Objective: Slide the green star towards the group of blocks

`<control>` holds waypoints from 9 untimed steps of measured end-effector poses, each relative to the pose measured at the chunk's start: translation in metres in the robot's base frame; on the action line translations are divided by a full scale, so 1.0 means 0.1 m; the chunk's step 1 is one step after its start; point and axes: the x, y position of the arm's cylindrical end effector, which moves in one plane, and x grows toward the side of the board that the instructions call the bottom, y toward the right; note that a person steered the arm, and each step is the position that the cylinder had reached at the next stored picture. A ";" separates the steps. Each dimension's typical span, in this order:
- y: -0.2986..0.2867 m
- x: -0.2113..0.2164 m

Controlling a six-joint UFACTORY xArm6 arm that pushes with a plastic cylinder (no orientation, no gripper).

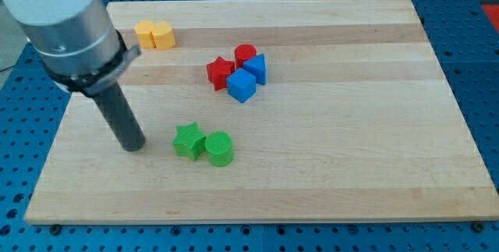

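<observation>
The green star (pixel 188 140) lies on the wooden board (pixel 351 166), left of centre and toward the view's bottom. A green cylinder (pixel 219 148) touches its right side. My tip (pixel 133 146) rests on the board to the star's left, a short gap away. Above and to the right sits a group of blocks: a red star (pixel 220 72), a red cylinder (pixel 245 54), a blue cube (pixel 242 85) and another blue block (pixel 256 68), all touching or nearly so.
Two yellow blocks (pixel 154 35) sit together near the board's top left. The arm's grey body (pixel 66 18) hangs over the board's left side. A blue perforated surface (pixel 483 88) surrounds the board.
</observation>
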 end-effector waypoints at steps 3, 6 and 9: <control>1.70 -0.09; 1.93 -0.20; 1.62 -0.33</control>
